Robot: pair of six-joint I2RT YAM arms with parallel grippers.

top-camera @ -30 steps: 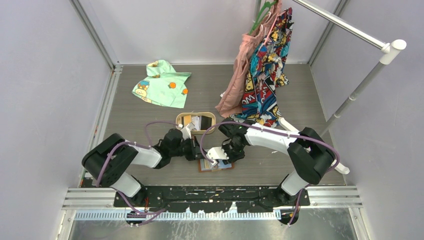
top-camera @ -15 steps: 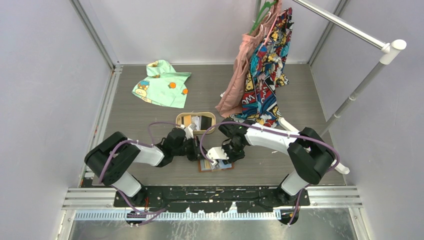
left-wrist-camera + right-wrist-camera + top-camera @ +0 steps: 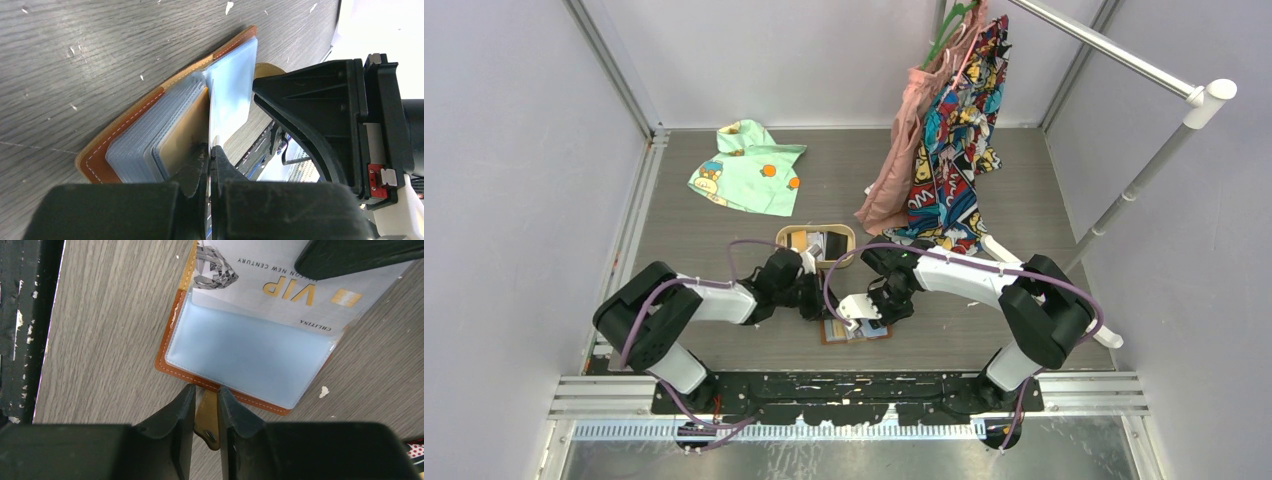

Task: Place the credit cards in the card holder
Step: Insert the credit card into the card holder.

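Card holder (image 3: 856, 330) lies open on the desk (image 3: 724, 240), just ahead of the arm bases. Right fingers (image 3: 177, 410) are clamped on its snap tab (image 3: 206, 412), pinning it down. Left fingers (image 3: 192, 170) are closed on a silver card (image 3: 280, 285), held on edge with its leading edge at the mouth of a clear sleeve (image 3: 245, 360). We cannot tell whether it has entered.

Progress, our judgement: mid-task. One sleeve appears to hold an orange card (image 3: 182, 127), so at least one looks done. The silver card is not seated. The tray (image 3: 786, 234) behind the holder holds several more cards, which remain to be fetched.
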